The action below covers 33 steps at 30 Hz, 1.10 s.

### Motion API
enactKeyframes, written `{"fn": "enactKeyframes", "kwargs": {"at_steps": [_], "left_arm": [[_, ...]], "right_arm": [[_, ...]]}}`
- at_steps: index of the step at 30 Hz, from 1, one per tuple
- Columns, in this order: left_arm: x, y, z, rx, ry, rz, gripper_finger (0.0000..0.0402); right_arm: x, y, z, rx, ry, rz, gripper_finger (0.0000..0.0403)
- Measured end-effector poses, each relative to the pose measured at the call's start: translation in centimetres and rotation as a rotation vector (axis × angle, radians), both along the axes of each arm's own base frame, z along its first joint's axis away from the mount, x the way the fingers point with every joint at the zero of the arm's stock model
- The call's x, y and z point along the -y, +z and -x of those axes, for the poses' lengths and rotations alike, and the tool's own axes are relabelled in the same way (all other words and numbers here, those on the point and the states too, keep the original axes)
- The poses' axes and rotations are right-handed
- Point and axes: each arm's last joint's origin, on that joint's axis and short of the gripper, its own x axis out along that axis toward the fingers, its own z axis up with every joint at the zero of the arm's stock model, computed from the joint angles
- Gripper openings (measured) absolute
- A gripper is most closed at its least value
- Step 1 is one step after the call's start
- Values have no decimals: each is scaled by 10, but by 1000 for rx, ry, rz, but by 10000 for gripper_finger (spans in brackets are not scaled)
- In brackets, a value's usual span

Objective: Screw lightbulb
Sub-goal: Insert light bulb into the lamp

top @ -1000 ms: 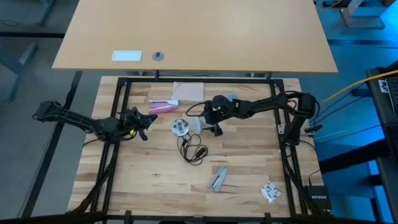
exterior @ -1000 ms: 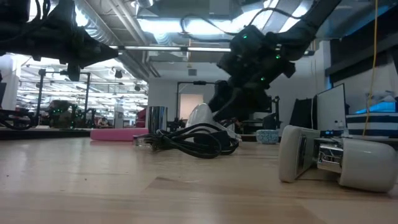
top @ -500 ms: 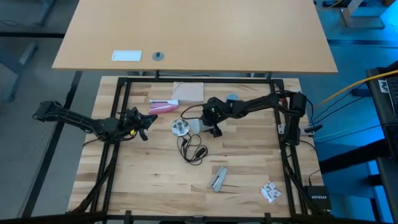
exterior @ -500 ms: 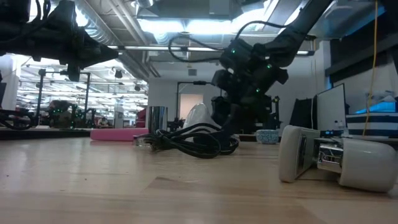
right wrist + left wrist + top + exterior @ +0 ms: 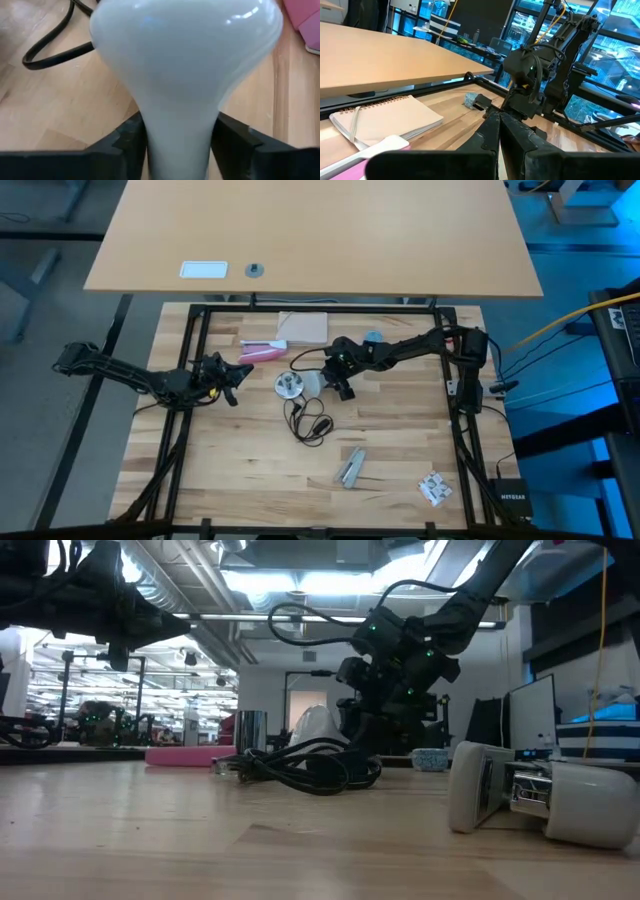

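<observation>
The frosted-white lightbulb point(image 5: 312, 383) lies on the table just right of the round silvery socket point(image 5: 289, 385), whose black cord point(image 5: 310, 420) coils toward the near edge. In the right wrist view the lightbulb point(image 5: 185, 60) fills the picture, with its globe pointing away from the wrist. My right gripper point(image 5: 326, 380) has come in from the right and is closing on the bulb's neck. My left gripper point(image 5: 240, 373) waits left of the socket, held level above the table, and its fingers point(image 5: 500, 135) are shut on nothing. My right gripper has the lightbulb's narrow neck point(image 5: 177, 145) between its two fingers point(image 5: 131, 137), one on each side. The fingers slant down from the table's right and run along the bulb's axis. The globe point(image 5: 315, 728) is low over the table; whether it rests on the wood is hidden by the cord.
A pink object point(image 5: 262, 351) and a spiral notebook point(image 5: 305, 327) lie behind the socket. A small blue-grey bowl point(image 5: 373, 337) is at the far right of them. Two small grey-white parts point(image 5: 350, 467) point(image 5: 433, 488) lie near the front edge.
My right gripper has sunk, and its fingers now stand at the bulb's neck. The bulb, the socket and the cord have stayed in place.
</observation>
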Motion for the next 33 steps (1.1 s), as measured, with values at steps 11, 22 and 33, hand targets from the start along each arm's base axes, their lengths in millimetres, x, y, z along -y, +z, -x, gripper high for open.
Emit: {"fn": "enactKeyframes", "kwargs": {"at_steps": [11, 22, 33], "left_arm": [[0, 0, 0, 0, 0, 0, 4], [0, 0, 0, 9, -1, 17, 4], [0, 0, 0, 9, -1, 17, 4]], "right_arm": [[0, 1, 0, 8, 1, 1, 168], [-1, 2, -1, 21, 25, -11, 169], [5, 36, -22, -21, 74, 0, 171]]}}
